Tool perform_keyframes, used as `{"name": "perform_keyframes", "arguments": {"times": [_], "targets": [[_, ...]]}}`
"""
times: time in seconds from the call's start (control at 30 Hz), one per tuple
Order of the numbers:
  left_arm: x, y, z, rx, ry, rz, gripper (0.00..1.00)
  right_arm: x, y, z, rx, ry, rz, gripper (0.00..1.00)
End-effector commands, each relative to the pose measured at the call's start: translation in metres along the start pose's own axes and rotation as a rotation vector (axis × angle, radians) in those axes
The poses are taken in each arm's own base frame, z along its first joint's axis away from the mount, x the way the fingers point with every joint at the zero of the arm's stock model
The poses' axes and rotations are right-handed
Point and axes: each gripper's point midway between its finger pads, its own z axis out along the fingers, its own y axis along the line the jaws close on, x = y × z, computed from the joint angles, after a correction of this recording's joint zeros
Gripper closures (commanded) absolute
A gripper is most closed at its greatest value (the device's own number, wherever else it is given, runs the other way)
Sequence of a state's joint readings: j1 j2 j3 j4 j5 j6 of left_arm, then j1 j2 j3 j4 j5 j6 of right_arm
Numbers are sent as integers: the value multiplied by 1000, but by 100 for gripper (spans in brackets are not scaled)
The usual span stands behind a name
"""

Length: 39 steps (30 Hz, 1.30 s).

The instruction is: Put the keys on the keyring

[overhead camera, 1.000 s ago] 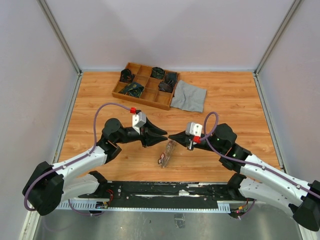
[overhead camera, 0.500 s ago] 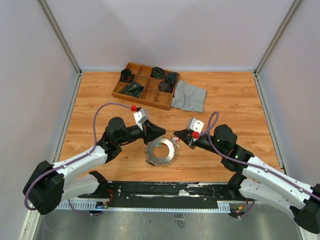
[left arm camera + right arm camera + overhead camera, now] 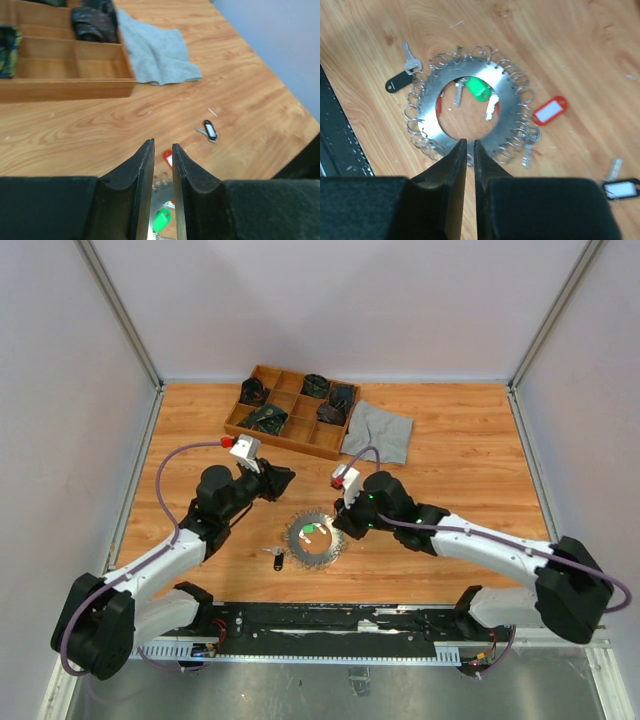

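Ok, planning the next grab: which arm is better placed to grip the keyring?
Right: the right gripper hangs directly over the keyring; the left gripper sits farther off, toward the wooden tray.

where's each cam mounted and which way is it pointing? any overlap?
Top external: above and behind the arm bases, looking down at the table; both arms show, with left gripper and right gripper.
Left wrist: on the left arm, looking low across the table toward the tray and cloth; its fingers show.
Right wrist: on the right arm, looking down on the keyring; its fingers show.
Shared: top and right wrist both see keyring and green tag; top and left wrist both see tray and cloth.
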<state>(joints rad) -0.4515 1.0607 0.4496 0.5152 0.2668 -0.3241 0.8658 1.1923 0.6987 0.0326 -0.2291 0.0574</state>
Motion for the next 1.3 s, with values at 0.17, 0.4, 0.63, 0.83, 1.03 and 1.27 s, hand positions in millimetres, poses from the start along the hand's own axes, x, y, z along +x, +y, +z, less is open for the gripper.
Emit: {"name": "perform_keyframes", "arguments": {"times": [0.17, 0.4, 0.63, 0.83, 1.03, 1.27], "targets": [[-1, 58, -19, -264, -41, -48, 69, 18, 45, 73, -99, 134, 262, 99], [-2, 63, -24, -285, -42, -34, 67, 60, 38, 92, 28, 253, 356, 99], [1, 64, -23, -288, -33, -30, 67, 91, 20, 90, 157, 348, 377, 99], [3, 66, -24, -295, -25, -31, 67, 119, 18, 62, 212, 465, 395, 99], [5, 67, -24, -299, -21, -31, 67, 147, 8, 16, 304, 588, 394, 99], [7, 69, -23, -305, -14, -30, 67, 168, -29, -30, 463, 631, 472, 95]]}}
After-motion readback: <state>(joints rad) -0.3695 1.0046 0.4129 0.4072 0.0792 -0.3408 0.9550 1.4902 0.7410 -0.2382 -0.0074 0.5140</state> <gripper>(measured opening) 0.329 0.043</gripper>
